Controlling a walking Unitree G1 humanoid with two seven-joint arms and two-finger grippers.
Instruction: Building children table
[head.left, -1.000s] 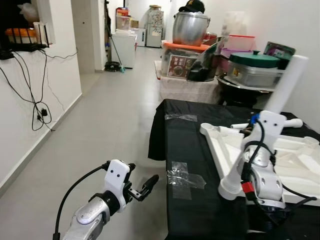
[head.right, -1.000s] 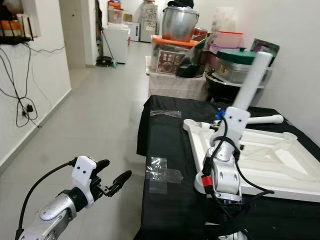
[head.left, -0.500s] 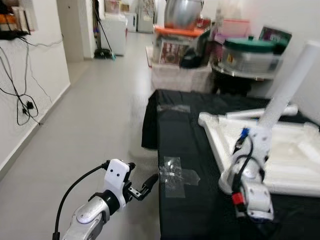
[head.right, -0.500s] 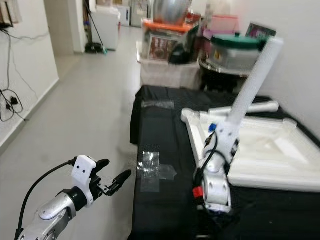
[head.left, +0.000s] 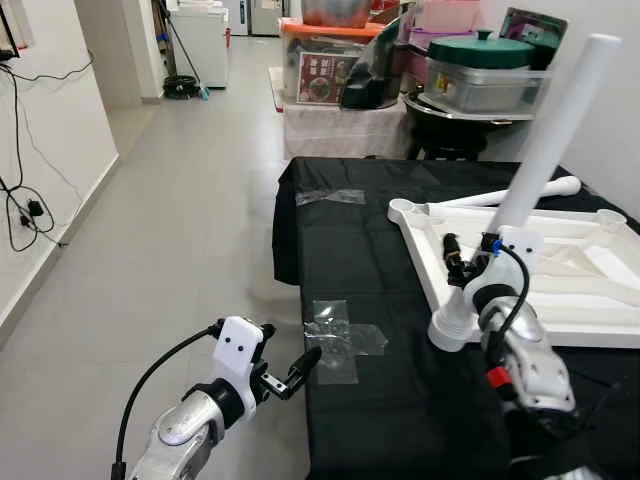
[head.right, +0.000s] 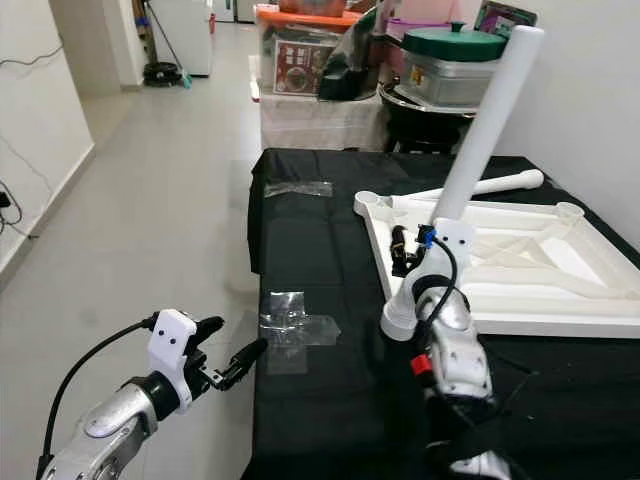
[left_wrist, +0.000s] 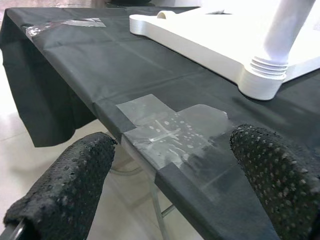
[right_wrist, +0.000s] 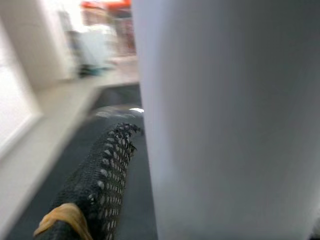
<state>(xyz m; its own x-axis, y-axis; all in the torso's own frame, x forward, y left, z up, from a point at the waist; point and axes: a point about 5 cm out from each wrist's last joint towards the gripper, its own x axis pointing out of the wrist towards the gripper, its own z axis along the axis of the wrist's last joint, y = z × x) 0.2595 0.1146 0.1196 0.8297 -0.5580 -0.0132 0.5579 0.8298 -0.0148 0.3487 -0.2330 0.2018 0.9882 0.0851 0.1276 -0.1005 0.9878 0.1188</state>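
Note:
An upside-down white tabletop (head.left: 575, 300) lies on the black-covered table (head.left: 390, 420). My right gripper (head.left: 472, 262) is open at a long white table leg (head.left: 556, 128). The leg is tilted, and its threaded base (head.left: 447, 330) sits in the tabletop's near left corner. In the right wrist view the leg (right_wrist: 225, 115) stands beside a black finger (right_wrist: 100, 170). A second white leg (head.left: 510, 195) lies along the tabletop's far side. My left gripper (head.left: 285, 355) is open, off the table's left edge near a clear tape patch (left_wrist: 170, 135).
Storage boxes and a green-lidded pot (head.left: 485, 70) crowd the space behind the table. Open grey floor (head.left: 150, 230) stretches to the left, with cables (head.left: 25, 205) hanging on the left wall. Another tape strip (head.left: 330, 196) is stuck near the table's far left corner.
The camera has tipped down and moved nearer the table. My right gripper is still at the tilted leg, now with its wrist turned. The left arm has stayed in place.

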